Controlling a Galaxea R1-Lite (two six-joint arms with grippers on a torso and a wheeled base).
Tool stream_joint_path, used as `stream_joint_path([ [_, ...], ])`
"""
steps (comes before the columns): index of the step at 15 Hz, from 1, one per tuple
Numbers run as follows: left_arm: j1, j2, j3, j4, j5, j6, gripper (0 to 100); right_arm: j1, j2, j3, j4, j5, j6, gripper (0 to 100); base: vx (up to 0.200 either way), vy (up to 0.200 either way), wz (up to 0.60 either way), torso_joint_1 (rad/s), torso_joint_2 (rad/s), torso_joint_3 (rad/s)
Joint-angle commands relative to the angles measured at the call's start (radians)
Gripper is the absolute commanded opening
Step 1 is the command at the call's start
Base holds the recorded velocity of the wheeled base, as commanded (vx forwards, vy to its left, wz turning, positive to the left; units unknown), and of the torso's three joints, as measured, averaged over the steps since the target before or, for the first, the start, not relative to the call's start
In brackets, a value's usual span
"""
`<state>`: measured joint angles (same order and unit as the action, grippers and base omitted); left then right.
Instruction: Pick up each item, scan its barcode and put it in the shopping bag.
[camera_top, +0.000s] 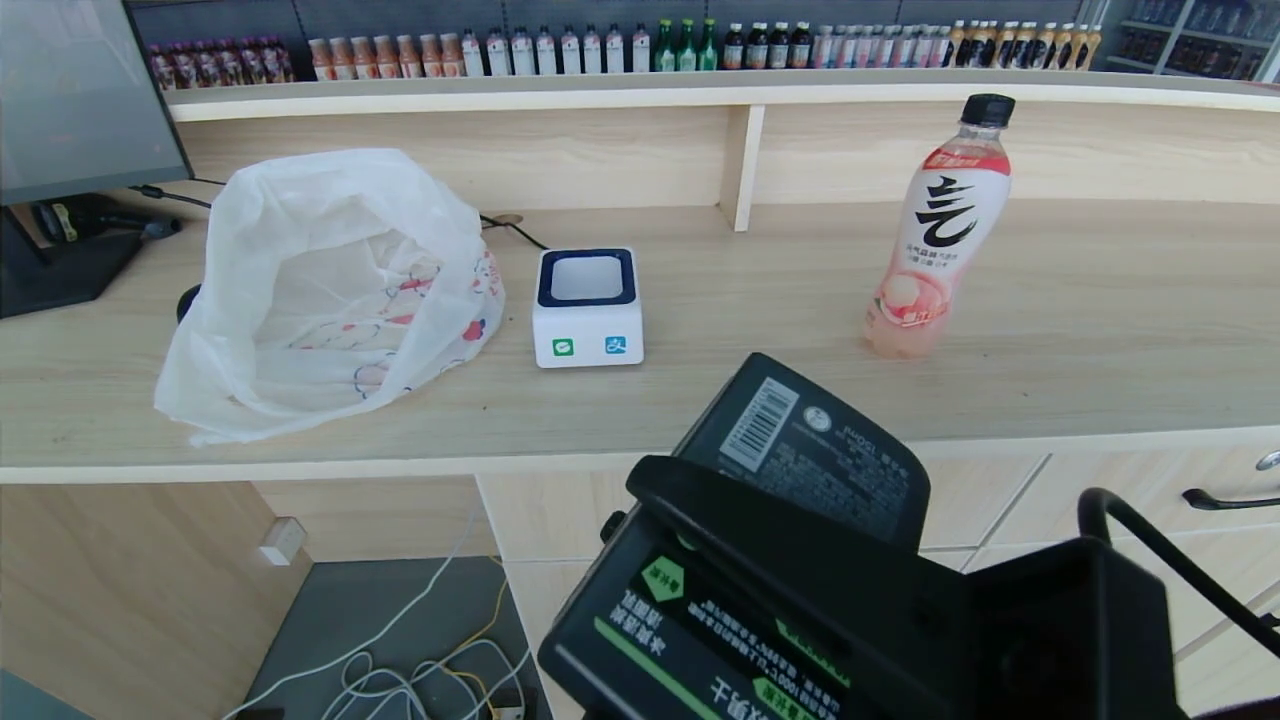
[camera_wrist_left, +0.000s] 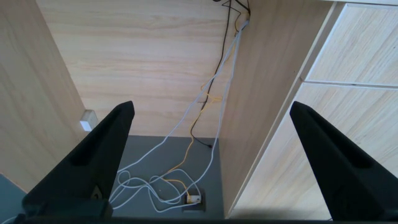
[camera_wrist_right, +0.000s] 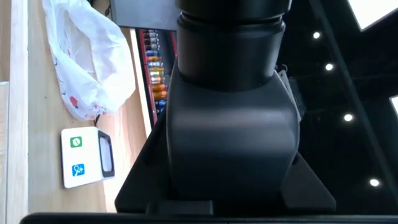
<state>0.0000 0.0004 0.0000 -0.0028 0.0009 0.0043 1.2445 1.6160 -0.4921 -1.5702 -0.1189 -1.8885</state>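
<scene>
Closest to the camera, a black package is being held by the right gripper, whose fingers are being pressed against it across its middle, below the counter's front edge. Its white barcode label is being left uncovered beyond the fingers, facing upward. Ahead of this gripper and to its left, on the counter, the white scanner is being presented with its window facing up. Beyond that, farther to the left, the shopping bag is lying slumped with its mouth open toward the gripper. Ahead and to the right, well apart from the gripper, a peach drink bottle is standing upright. The left gripper is being carried wide open and empty, its fingers pointing at the cables below. The package is judged to be stiff, flat-faced and glossy, so some slipping is to be expected. A hold across the middle that clears the label is being judged right. The bottle looks full, so fairly heavy, smooth and easily tipped. It is best taken around the body below the shoulder.
</scene>
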Motion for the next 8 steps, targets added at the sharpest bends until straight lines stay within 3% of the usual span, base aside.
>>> stream_joint_path([
  [1, 0.000, 0.000, 0.000, 0.000, -0.001, 0.000, 100, 0.016, -0.002, -0.023, -0.001, -0.001, -0.011, 0, 0.000, 0.000, 0.00, 0.000, 0.00, 0.000],
  [8, 0.000, 0.000, 0.000, 0.000, -0.001, 0.000, 100, 0.020, 0.010, -0.049, -0.001, -0.001, -0.060, 0, 0.000, 0.000, 0.00, 0.000, 0.00, 0.000],
])
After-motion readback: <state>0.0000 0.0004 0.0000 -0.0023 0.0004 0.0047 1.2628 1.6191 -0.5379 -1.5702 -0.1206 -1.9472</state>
